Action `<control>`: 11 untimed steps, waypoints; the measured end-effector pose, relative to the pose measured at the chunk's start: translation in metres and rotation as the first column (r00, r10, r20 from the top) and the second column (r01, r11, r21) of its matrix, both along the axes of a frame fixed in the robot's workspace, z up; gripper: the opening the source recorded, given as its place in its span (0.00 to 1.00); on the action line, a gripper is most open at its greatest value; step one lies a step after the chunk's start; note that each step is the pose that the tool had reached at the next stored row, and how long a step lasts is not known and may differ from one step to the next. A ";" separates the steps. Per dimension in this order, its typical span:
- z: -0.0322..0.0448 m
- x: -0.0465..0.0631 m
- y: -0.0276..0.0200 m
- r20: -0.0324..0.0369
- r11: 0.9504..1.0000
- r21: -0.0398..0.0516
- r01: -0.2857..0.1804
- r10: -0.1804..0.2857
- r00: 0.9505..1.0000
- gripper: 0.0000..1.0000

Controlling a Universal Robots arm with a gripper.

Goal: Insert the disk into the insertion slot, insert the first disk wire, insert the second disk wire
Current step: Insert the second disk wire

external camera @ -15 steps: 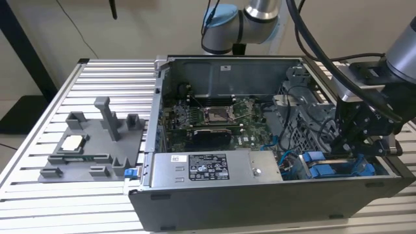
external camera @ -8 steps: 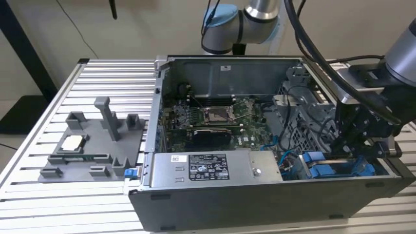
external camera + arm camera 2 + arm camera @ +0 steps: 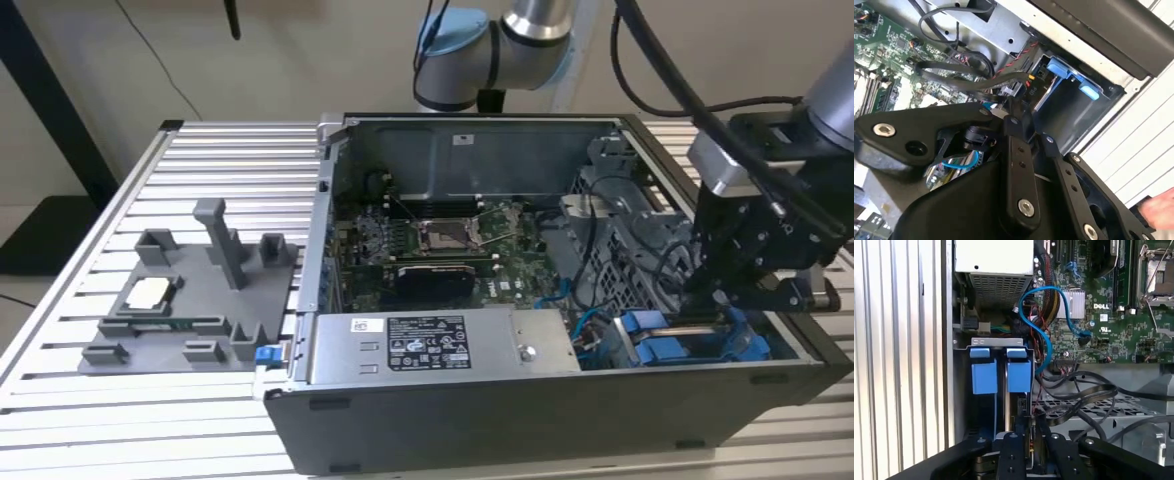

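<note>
My gripper hangs inside the open computer case at its front corner on the exterior view's right, directly over the insertion slot with its blue tabs. In the first wrist view the slot's grey frame holds two blue carrier tabs side by side, and the disk's dark edge sits in the bay beneath one tab. The gripper is part open by the black cables, right at the disk's end. In the second wrist view the gripper is beside the bay.
A grey power supply box with a white sticker fills the case's front. The motherboard lies behind it. Loose black cables and a blue cable crowd the space beside the bay. A grey fixture stands on the slatted table.
</note>
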State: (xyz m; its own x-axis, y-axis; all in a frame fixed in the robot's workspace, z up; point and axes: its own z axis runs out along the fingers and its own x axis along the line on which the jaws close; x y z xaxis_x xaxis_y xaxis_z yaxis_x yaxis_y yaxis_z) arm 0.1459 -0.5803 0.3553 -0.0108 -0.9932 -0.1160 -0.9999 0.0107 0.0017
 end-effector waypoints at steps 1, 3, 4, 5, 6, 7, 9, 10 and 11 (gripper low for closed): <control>0.0037 0.000 -0.0001 0.000 1.000 0.001 0.000 0.000 1.000 0.24; 0.0103 0.000 0.0000 0.000 1.000 0.003 0.000 0.000 1.000 0.24; 0.0135 0.000 -0.0001 0.000 1.000 0.003 0.000 0.000 1.000 0.24; 0.0167 0.000 -0.0001 0.000 1.000 0.002 0.000 0.000 1.000 0.24; 0.0187 0.000 -0.0001 0.000 1.000 0.003 0.000 0.000 1.000 0.24; 0.0199 0.000 -0.0001 0.000 1.000 0.003 0.000 0.000 1.000 0.24; 0.0212 0.000 -0.0001 0.000 1.000 0.003 0.000 0.000 1.000 0.24; 0.0214 0.000 -0.0001 0.000 1.000 0.003 0.000 0.000 1.000 0.24; 0.0215 0.000 0.0000 0.000 1.000 0.003 0.000 0.000 1.000 0.24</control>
State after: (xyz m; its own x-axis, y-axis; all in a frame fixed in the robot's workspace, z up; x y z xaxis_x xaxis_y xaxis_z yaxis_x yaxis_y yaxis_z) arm 0.1459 -0.5803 0.3767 -0.0109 -0.9928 -0.1190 -0.9999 0.0108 0.0020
